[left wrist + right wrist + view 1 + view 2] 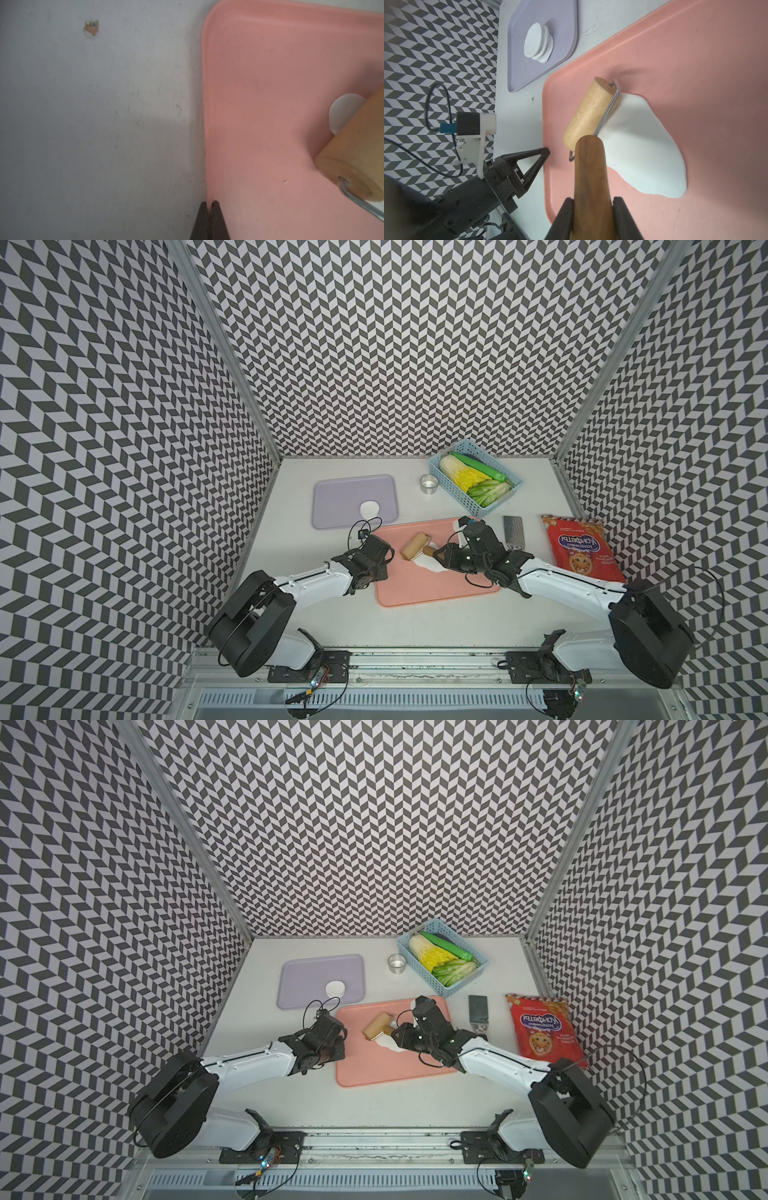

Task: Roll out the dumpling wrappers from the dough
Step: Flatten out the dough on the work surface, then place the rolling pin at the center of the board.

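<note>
The dough lies as a flat white blobby sheet on the pink tray. A wooden roller rests with its drum at the sheet's edge. My right gripper is shut on the roller's dark wooden handle. In a top view the same grip is the right gripper beside the dough. My left gripper is shut, pinching the pink tray's left rim. Several dumpling wrappers sit stacked on the purple tray, also shown as wrappers.
Behind the pink tray stand a small metal ring cup and a blue basket of vegetables. A metal scraper and a red snack bag lie to the right. Patterned walls enclose three sides.
</note>
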Robot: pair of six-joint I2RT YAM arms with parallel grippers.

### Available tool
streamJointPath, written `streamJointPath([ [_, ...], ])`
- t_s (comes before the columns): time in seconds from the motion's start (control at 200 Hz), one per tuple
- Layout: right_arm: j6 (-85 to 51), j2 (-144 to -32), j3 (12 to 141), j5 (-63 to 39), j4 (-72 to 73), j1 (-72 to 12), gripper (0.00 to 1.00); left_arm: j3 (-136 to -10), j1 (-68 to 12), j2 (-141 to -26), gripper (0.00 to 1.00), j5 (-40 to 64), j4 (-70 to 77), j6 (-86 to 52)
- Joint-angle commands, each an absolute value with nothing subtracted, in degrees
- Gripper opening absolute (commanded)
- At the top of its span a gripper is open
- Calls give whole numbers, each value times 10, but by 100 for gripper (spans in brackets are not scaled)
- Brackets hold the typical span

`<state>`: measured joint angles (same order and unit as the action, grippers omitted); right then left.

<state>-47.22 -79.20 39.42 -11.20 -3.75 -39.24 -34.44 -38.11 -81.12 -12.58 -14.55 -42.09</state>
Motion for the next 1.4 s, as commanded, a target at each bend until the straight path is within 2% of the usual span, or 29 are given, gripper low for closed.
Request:
streamJointPath([
  [0.0,-469,-841,374,-68,-149,-389,0,-340,-381,-819,0,-120,-177,-407],
  [0.215,-458,-826,417,-63,-158,-389,0,-340,-381,-818,0,-120,-177,-408],
  [0.471,-433,-677,499,-35,-218,-380,0,-342,-376,-813,0,-125,-185,-409],
  [0.701,-442,-537,467,37,-271,-342,0,-344,-363,-799,0,-146,-207,-417],
  [0.891,-455,-467,439,98,-317,-297,0,-338,-352,-777,0,-159,-230,-424],
  [1.247,-502,-445,345,178,-271,-242,0,-330,-351,-753,0,-165,-250,-431],
  [1.397,-511,-458,311,180,-224,-227,0,-335,-349,-752,0,-169,-254,-428],
])
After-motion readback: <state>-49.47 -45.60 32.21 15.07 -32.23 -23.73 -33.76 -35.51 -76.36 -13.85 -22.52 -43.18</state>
